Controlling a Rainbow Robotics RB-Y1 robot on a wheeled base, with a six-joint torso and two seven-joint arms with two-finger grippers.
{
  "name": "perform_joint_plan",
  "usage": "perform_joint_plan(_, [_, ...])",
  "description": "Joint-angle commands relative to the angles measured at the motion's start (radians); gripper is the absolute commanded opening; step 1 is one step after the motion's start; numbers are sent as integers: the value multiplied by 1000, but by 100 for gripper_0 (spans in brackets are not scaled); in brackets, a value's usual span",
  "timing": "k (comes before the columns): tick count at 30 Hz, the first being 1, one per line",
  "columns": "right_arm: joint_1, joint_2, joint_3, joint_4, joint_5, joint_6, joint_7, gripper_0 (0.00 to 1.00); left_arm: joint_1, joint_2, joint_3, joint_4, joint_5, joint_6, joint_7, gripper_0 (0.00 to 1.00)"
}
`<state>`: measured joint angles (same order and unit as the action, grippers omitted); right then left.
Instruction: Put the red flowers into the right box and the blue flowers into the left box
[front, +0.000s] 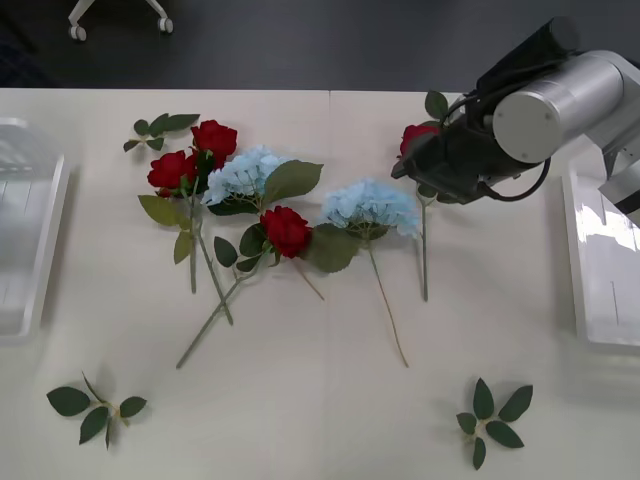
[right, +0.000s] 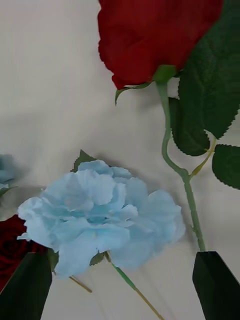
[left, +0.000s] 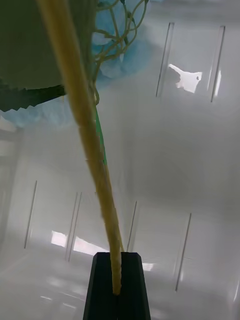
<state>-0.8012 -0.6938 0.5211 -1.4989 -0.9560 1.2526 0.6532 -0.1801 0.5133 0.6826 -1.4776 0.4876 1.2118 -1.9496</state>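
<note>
red flowers (front: 286, 230): right gripper (right: 120, 285) spread over the far-right rose (right: 155, 37) to grab; left gripper (left: 117, 285) clenched on a blue flower (left: 117, 42) stem, over the left box (left: 190, 165).

The right claw (right: 120, 285) hangs with fingers spread wide, while the left claw (left: 118, 280) is clamped tight

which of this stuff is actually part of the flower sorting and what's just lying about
Job:
- red flowers
- blue flowers, one held by its stem in the shut left gripper
- left box
- right box
- right gripper, open over a red flower

Lying about:
- three loose leaf sprigs
</note>
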Motion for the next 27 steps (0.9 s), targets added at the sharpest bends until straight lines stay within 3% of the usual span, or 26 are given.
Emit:
perform_joint_plan(1, [-16, -15, 30, 26, 19, -32, -30, 83, -9, 34, 9, -10, -3, -11, 61, 15])
perform_joint_plan(2, [-16, -12, 34, 37, 22, -39, -30, 83, -9, 33, 9, -10, 2, -11, 61, 24])
perform_joint_plan(3, [-16, -9, 39, 48, 23, -48, -29, 83, -7, 34, 9, -10, 6, -11, 61, 42])
perform_joint_plan(4, [-16, -3, 46, 63, 28, -58, -29, 83, -7, 36, 9, -10, 17, -11, 61, 69])
perform_joint_plan(6, [-16, 11, 50, 85, 37, -65, -26, 83, -1, 39, 8, -12, 40, -11, 61, 97])
perform_joint_plan(15, [-16, 76, 53, 174, 80, -79, -15, 83, 97, 57, 8, -182, 224, 74, 95, 100])
perform_joint_plan(27, [-19, 171, 86, 295, 289, -122, -20, 83, 234, 56, -104, -573, 286, 164, 446, 100])
